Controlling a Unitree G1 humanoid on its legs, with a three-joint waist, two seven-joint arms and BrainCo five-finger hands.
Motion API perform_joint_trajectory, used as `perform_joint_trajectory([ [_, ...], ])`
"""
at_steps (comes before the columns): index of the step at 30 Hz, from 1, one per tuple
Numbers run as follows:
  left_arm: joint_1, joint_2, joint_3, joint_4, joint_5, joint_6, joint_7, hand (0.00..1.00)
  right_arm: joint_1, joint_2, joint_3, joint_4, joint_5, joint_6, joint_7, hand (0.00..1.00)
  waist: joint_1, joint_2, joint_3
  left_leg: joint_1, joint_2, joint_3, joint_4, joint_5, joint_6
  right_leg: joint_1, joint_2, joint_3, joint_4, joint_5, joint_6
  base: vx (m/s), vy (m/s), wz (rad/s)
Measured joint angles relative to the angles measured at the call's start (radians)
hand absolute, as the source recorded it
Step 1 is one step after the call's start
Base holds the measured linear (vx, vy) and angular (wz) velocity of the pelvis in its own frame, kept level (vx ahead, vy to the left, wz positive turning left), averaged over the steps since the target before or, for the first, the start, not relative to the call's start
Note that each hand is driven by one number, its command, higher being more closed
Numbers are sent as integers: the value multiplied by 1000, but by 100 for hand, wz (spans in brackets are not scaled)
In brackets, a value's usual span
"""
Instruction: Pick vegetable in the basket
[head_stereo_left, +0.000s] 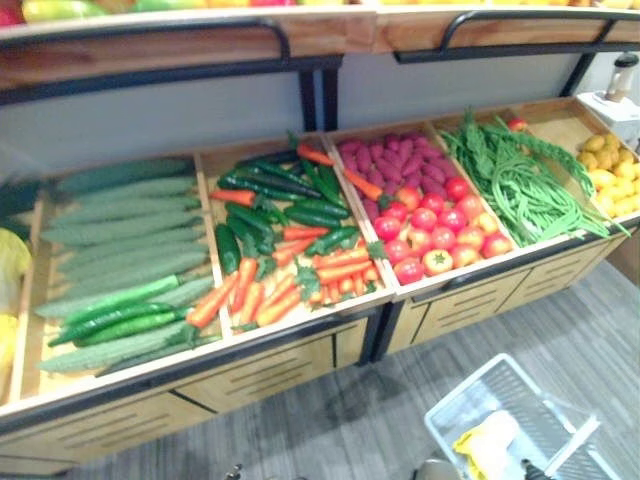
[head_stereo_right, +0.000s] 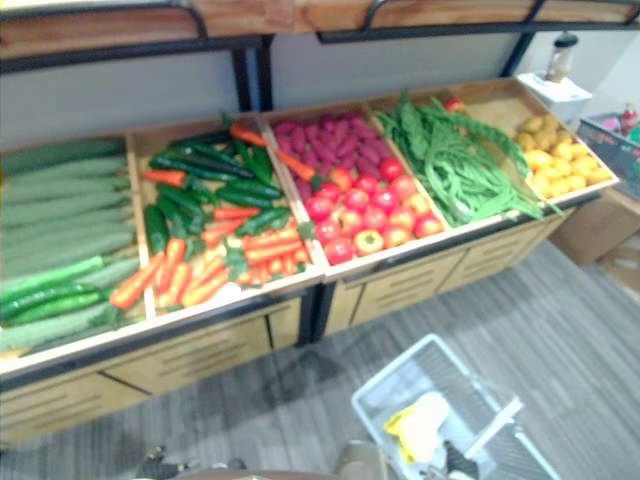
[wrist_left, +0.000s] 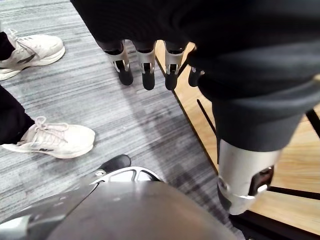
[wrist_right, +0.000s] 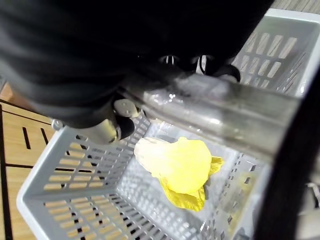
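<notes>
The grey basket (head_stereo_left: 466, 388) hangs low at the near right. The right hand (wrist_right: 112, 125) has its fingers and thumb curled round the handle (wrist_right: 225, 117), and one yellow leafy vegetable (wrist_right: 177, 167) already lies inside. The left hand (wrist_left: 146, 65) holds nothing and hangs over the floor (wrist_left: 75, 90) beside the stand (head_stereo_left: 250, 370), fingers straight and relaxed. A person's shoes (wrist_left: 55, 140) are close by.

The step in hand looks like fetching another vegetable with the free left hand. The carrots (head_stereo_left: 340, 268) at the near edge of their bin seem easiest to reach. It would help to choose one lying on top, close round its middle and lift it straight up so the neighbours do not roll out. The right hand should hold the basket level and bring it in under the bin's front edge, which shortens the carry.
</notes>
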Motion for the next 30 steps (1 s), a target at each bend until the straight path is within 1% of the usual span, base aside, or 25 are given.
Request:
perform_joint_trajectory([
  [1,0,0,6,0,0,0,0,0,4,1,0,2,8,3,0,100,0,-3,-1,0,1,-3,0,0,-5,2,15,3,-69,7,6,126,-110,27],
  [2,-6,-2,27,4,0,0,1,0,7,2,-2,18,17,4,0,100,-2,-11,2,3,-6,-10,-1,3,-25,7,30,30,-164,69,24,187,-114,18],
  [3,-10,-18,41,14,0,-2,2,0,11,0,-27,25,18,6,-1,100,0,16,-9,4,7,-13,-16,13,-35,19,53,31,-186,78,21,225,-100,8],
  [4,-13,-28,48,15,1,-3,0,0,8,-3,-36,26,18,6,-1,100,3,29,-6,5,11,-9,-23,14,-38,15,62,33,-188,77,20,294,-106,-8],
  [5,-20,-49,77,16,1,-2,2,0,-3,-11,-45,25,18,2,-1,100,1,49,2,4,20,-8,-33,17,-44,9,73,30,-191,76,18,215,-67,-10],
  [6,-21,-55,83,16,1,-2,2,0,-3,-15,-47,26,18,3,0,100,0,60,-3,6,23,-8,-39,20,-48,10,78,28,-193,76,18,178,-66,-5],
  [7,-24,-62,93,15,1,-3,2,0,0,-19,-54,26,18,3,0,100,-2,64,-5,10,27,-9,-42,21,-50,20,84,26,-202,76,17,108,-40,1],
  [9,-33,-63,110,15,1,-14,3,0,12,-17,-64,35,18,5,0,100,-1,61,-7,28,32,-13,-44,21,-50,73,93,10,-249,76,17,112,-37,13],
  [11,-40,-62,119,6,1,-16,6,0,24,-13,-65,35,18,5,0,100,-2,61,-15,25,31,-37,-45,21,-50,94,91,-11,-273,76,17,84,-13,29],
  [12,-40,-61,131,3,1,-20,10,0,25,-10,-63,35,18,4,0,100,-1,52,-17,22,29,-38,-50,22,-50,93,91,-15,-280,76,17,55,-2,23],
  [15,-35,-53,139,0,1,-19,32,0,25,-3,-61,36,18,1,0,100,0,37,-23,18,23,-57,-59,22,-50,96,92,-29,-295,81,21,22,5,16],
  [18,-35,-53,138,-1,1,-18,47,0,32,-2,-58,36,18,-2,-2,100,0,34,-23,19,15,-63,-59,22,-50,110,85,-40,-312,88,27,-1,15,12],
  [20,-36,-52,138,-3,1,-19,75,0,32,-3,-37,35,18,-3,-4,100,-1,37,-25,14,8,-64,-59,22,-50,112,80,-41,-327,99,31,0,0,0],
  [23,-35,-52,134,-25,1,-19,92,0,32,-4,-30,35,18,-7,-7,100,-1,40,-26,3,3,-67,-59,22,-49,109,79,-42,-350,118,33,-21,14,-1],
  [26,-20,-53,106,-115,2,-19,125,0,32,-4,-28,34,18,-8,-14,100,-1,40,-26,-2,0,-80,-59,22,-49,116,77,-50,-366,126,36,-9,4,8],
  [28,4,-53,85,-232,5,-23,158,0,41,-2,-16,33,20,-13,-21,100,-2,41,-28,-12,-2,-93,-59,24,-45,115,74,-61,-367,127,37,-5,3,18],
  [29,17,-53,81,-319,7,-25,177,0,44,-3,-9,31,27,-20,-22,100,0,40,-29,-13,-2,-94,-59,25,-45,115,74,-61,-367,127,37,4,3,4],
  [30,36,-53,80,-403,23,-38,207,0,46,-4,7,28,30,-23,-24,100,0,44,-33,-14,-2,-96,-60,25,-45,115,74,-64,-368,127,37,0,0,0],
])
